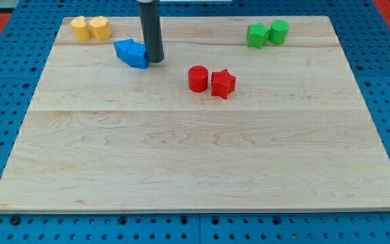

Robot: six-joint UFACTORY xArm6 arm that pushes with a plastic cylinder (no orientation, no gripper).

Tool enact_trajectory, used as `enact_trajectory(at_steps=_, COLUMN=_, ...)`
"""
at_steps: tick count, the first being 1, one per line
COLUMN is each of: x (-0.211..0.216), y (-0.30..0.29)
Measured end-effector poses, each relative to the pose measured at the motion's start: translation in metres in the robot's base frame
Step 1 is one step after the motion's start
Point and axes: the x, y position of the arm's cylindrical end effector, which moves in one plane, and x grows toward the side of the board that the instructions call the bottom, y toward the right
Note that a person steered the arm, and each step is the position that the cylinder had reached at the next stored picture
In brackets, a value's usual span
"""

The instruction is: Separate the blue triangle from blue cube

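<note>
Blue triangle (122, 49) and blue cube (137, 56) are seen touching at the counter's (181, 156) upper left, triangle on the view's left, cube on its right. Yellow blocks (90, 28) are noted further up-left, shapes unclear. My tip (155, 61) is placed just beside the cube's right edge, possibly touching. No fingers are fitted, so nothing is gripped; only pushing is possible. Both blues are judged light, rigid, likely to slide easily and rotate if struck off-centre. The seam between them is judged the best contact spot. Red cylinder (198, 78) and red star (223, 83) are seen mid-counter, two green blocks (267, 33) upper right.
</note>
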Motion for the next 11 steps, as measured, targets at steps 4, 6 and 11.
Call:
enact_trajectory(at_steps=4, x=0.017, y=0.050)
enact_trajectory(at_steps=6, x=0.018, y=0.049)
enact_trajectory(at_steps=11, x=0.041, y=-0.020)
